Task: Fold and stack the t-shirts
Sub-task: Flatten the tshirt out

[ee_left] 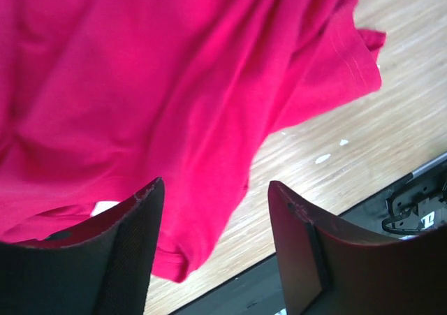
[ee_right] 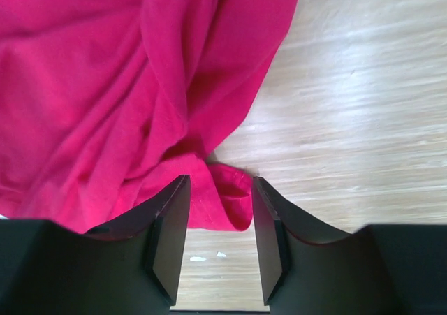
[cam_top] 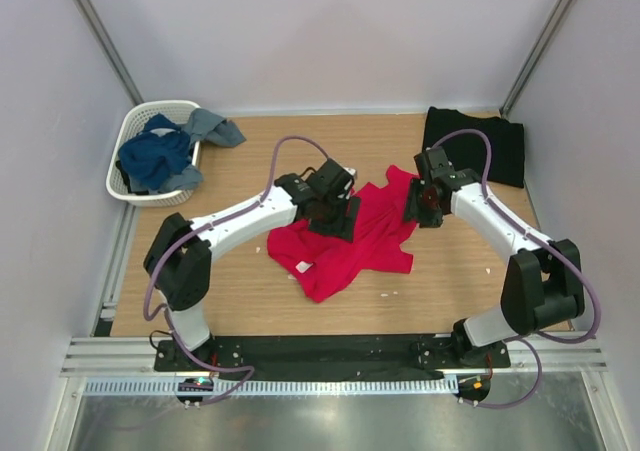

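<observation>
Both tools released over the crumpled red t-shirt [cam_top: 345, 246].
The basket [cam_top: 165, 105] sat in the far-left corner. The left tool [ee_left: 216, 186] hung spread above the shirt, and the right tool [ee_right: 220, 181], parted, straddled its right hem. The black t-shirt [cam_top: 478, 146] lay far right, and the table [cam_top: 450, 271] showed open wood nearer.

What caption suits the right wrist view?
Right end effector, open around a bunched edge of the red t-shirt on the wooden table.
</observation>
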Robot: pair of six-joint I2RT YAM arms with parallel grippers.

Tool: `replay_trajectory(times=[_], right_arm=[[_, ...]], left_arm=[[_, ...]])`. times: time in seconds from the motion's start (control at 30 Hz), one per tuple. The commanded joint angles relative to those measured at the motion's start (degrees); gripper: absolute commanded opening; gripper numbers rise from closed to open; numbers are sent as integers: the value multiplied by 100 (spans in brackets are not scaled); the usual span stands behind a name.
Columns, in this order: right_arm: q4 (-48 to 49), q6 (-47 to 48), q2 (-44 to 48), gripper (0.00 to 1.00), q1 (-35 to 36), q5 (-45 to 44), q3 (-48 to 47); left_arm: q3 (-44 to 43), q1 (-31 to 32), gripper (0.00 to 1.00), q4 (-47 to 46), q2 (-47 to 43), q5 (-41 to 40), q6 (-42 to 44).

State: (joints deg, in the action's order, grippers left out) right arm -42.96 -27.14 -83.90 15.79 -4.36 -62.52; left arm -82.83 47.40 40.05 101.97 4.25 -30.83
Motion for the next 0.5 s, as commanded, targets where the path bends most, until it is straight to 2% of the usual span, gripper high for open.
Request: replay_trajectory(times=[0.0, 0.2, 0.27, 0.4, 0.47], right_arm=[[226, -64, -109, 45, 152, 348, 187], [613, -81, -627, 43, 381, 548, 293], [692, -55, -802, 43, 407, 612, 241], [771, -64, -1058, 47, 425, 664, 135], [824, -81, -1207, 47, 425, 726, 144]], left_arm=[[-269, 261, 61, -191, 200, 103, -19], [-120, 376, 62, 264, 796, -819, -959], [-76, 376, 62, 354, 859, -899, -1144], [-84, 358, 65, 451, 851, -1119, -1066], [-32, 271, 63, 425, 859, -1137, -1022]])
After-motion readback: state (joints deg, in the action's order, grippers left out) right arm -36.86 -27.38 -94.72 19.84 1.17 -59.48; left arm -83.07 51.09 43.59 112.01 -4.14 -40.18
